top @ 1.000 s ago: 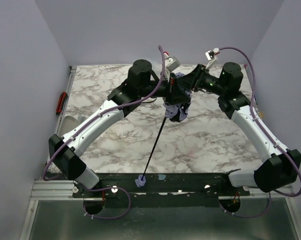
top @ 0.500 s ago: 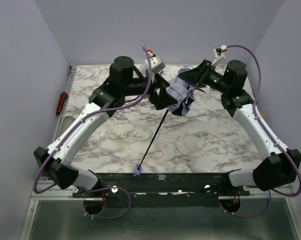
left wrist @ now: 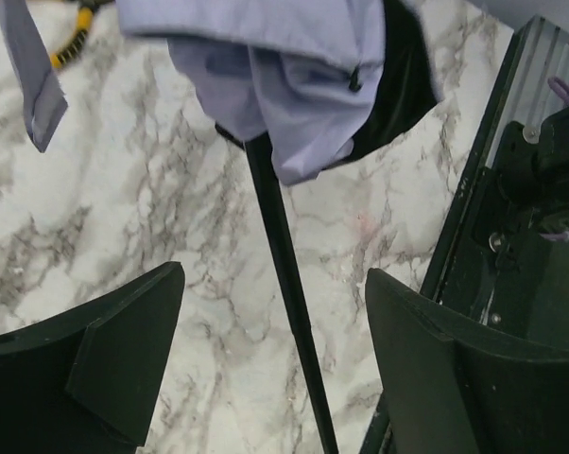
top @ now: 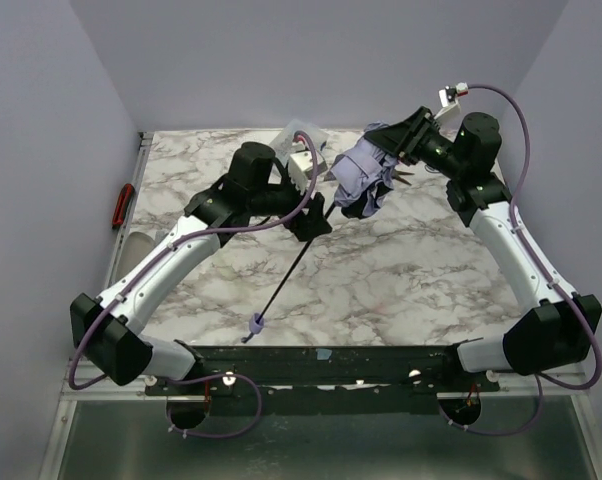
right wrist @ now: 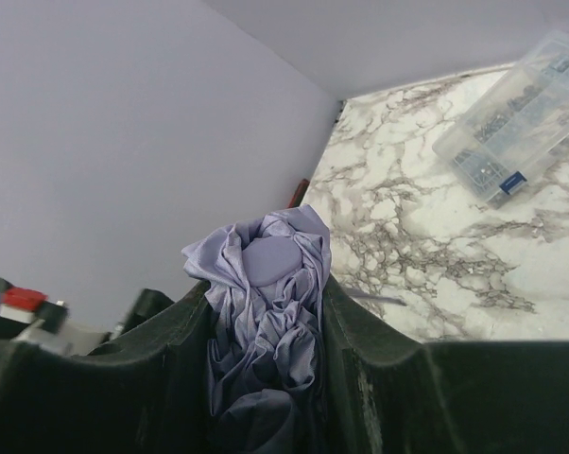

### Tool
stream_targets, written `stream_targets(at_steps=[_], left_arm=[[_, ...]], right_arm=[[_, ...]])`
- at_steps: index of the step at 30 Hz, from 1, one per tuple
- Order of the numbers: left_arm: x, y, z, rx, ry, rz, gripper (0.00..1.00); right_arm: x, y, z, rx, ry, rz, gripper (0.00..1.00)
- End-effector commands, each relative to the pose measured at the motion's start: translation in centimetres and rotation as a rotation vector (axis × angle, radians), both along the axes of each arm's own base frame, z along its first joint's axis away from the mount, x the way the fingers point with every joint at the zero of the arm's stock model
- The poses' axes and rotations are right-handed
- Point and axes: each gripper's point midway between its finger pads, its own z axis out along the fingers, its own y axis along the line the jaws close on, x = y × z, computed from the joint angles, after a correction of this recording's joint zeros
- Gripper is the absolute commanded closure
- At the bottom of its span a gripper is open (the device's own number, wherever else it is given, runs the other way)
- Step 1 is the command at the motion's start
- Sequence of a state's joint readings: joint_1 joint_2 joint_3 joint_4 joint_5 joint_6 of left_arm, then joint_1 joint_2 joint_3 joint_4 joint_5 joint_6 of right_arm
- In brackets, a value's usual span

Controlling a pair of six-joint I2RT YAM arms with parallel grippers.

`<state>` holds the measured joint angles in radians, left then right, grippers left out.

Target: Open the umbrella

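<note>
- We clamp our right fingers [right wrist: 388, 388] on the umbrella [top: 361, 180] by its bunched canopy, holding it above the table [top: 411, 290].
- Our left fingers [left wrist: 114, 350] stand apart astride the shaft [left wrist: 277, 246], apparently ready to push it open.

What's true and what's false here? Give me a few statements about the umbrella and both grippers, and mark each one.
The right gripper is clamped on the lavender canopy of the umbrella. True.
The left gripper is shut on the shaft. False: it is open, with the shaft passing between its jaws untouched.
The canopy is spread wide open. False: it is bunched up.
The handle knob lies toward the near edge of the table. True.
</note>
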<state>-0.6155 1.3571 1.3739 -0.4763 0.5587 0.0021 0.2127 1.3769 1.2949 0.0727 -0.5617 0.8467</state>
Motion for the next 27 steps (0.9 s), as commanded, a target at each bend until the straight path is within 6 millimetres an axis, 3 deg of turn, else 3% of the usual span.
stream_targets(at_steps=[1,4,9,12,14,16,18,20,22,23,25,27], left_arm=[[-0.6,0.2,-2.4,0.028,0.095,0.021,0.23],[-1.0,-0.1,-2.9,0.013,0.116,-0.005,0.32],[-0.6,-0.7,-3.5,0.011,0.15,-0.001,0.62],[-0.5,-1.1,-3.0,-0.011,0.157,-0.007,0.73],[-0.4,-1.5,-3.0,-0.018,0.179,-0.016,0.7],[-0.3,-1.9,-3.1,-0.027,0.202,-0.021,0.57],[-0.1,-2.3,-3.0,-0.042,0.226,-0.02,0.53],[0.1,-2.8,-2.7,-0.064,0.252,-0.017,0.68],[0.1,-3.4,-1.7,-0.108,0.275,-0.033,1.0],[0.3,-3.6,-0.9,-0.136,0.281,-0.038,1.0],[0.5,-3.8,0.7,-0.207,0.328,-0.041,1.0],[1.1,-3.7,2.2,-0.274,0.366,-0.03,1.0]], right_arm=[[0.6,-0.9,2.8,0.058,-0.021,-0.047,0.99],[0.5,-1.1,2.8,0.057,-0.022,-0.045,0.99],[0.2,-1.0,2.3,0.051,-0.015,-0.029,0.99],[-0.3,-0.8,1.4,0.045,0.005,-0.013,0.99],[-0.5,-0.8,0.8,0.045,0.02,-0.006,0.99],[-0.8,-0.6,0.6,0.049,0.025,0.014,0.99],[-1.0,-0.4,0.6,0.052,0.021,0.031,0.99],[-1.0,-0.2,0.6,0.051,0.021,0.044,0.99],[-1.0,-0.1,0.6,0.049,0.018,0.05,0.99],[-1.0,-0.2,0.7,0.045,0.009,0.049,0.96],[-0.7,-0.2,1.0,0.028,-0.018,0.044,0.79],[-0.4,-0.4,1.7,0.001,-0.059,0.043,0.49]])
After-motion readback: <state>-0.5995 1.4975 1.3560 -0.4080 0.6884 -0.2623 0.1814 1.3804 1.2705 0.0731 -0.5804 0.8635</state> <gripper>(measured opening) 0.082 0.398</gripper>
